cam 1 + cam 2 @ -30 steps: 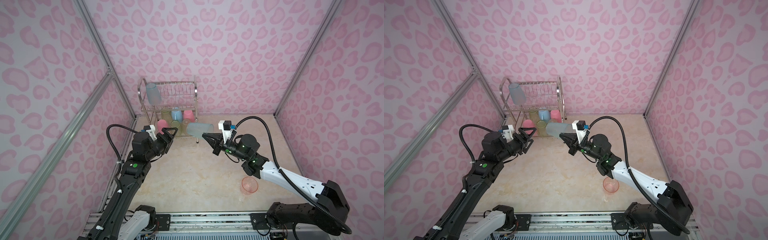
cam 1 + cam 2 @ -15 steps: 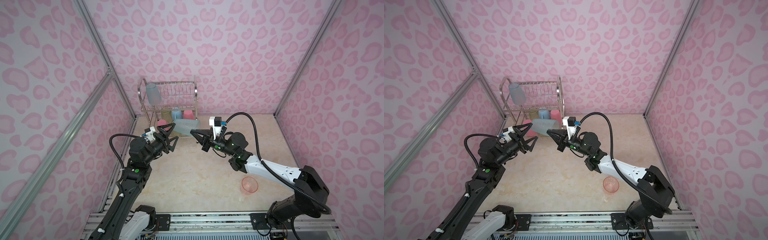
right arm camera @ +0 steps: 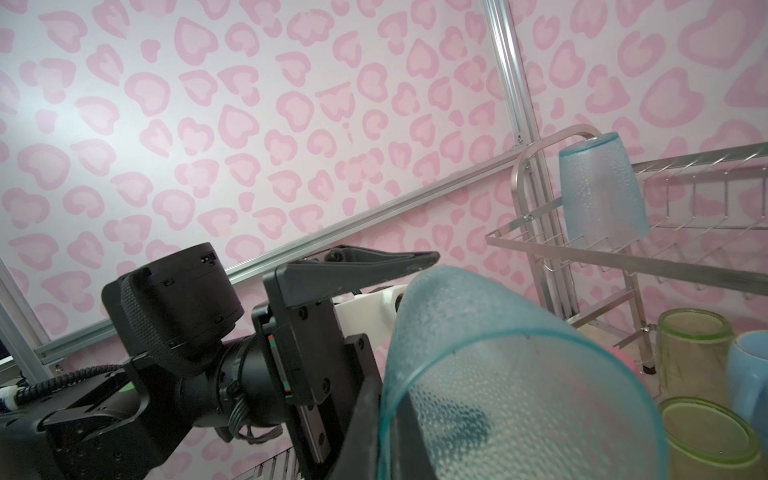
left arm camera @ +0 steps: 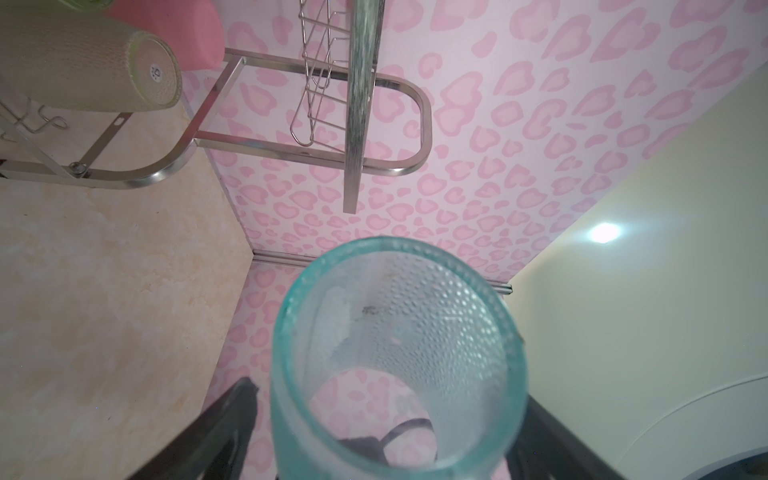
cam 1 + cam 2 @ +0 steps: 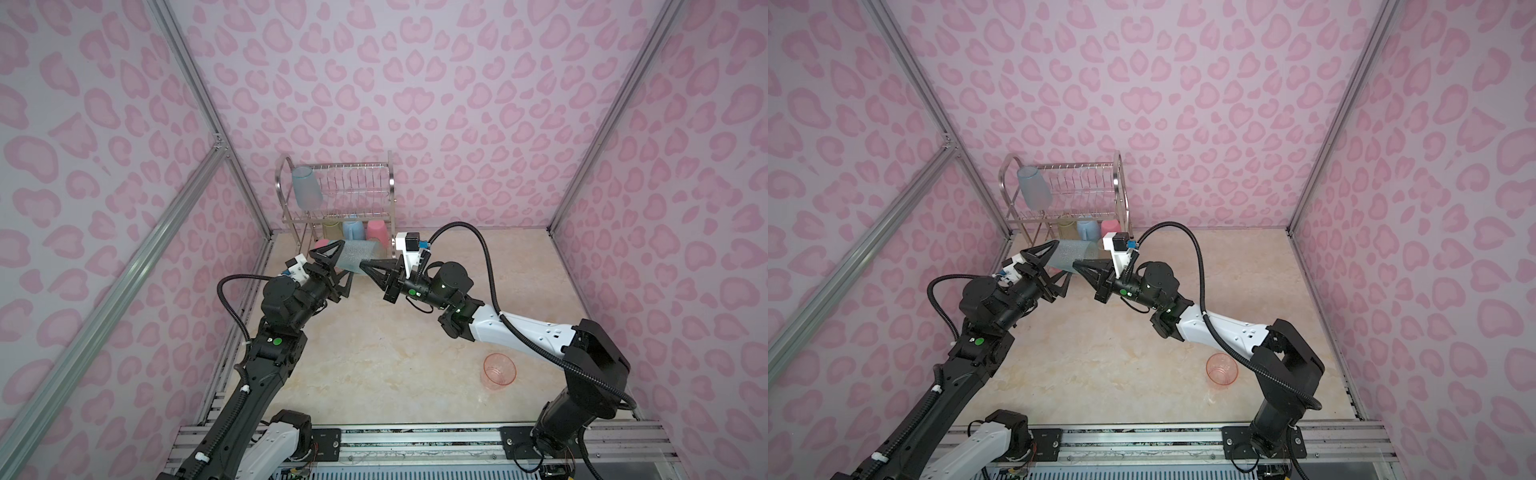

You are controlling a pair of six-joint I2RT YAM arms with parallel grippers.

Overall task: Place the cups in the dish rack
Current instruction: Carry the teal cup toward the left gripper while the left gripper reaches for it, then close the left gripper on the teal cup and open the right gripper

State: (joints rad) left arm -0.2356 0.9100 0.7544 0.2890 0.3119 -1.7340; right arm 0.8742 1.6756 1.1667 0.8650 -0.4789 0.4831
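**Handover in front of the rack (image 5: 391, 187).** The right gripper (image 5: 362, 263) is pinching the rim wall of a teal cup (image 5: 359, 252), one finger inside. It is holding the cup on its side in the air, just in front of the lower shelf. The left gripper (image 5: 340, 267) is standing wide open, its jaws straddling the cup's closed end. Whether either finger is touching the wall cannot be told.

**Hazards, as judged.**
- The cup is hanging from a thin pinch at one end only. If the right gripper lets go before the left one is gripping, the cup would probably be falling onto the table (image 5: 395, 353).
- The wall is tapering, so jaws closing off-centre may be squeezing the cup out sideways.
- The loaded shelf is lying just behind, so a swing could be knocking cups already placed.

**Count, as visible.**
- Rack: one.
- Grippers: two.
- Teal: two, the held one and a second teal cup (image 5: 306, 189) standing inverted on the upper shelf.
- Green: two for certain, a far green cup (image 3: 690, 349) and a near green cup (image 3: 706, 432).
- Pink: two, a pink cup (image 5: 377, 230) under the upper shelf and a front pink cup (image 5: 321, 243) half hidden by the left gripper.
- Mug (image 5: 352, 228): one.
- Peach cup (image 5: 498, 370): one, upright on the table, well apart from the rack.
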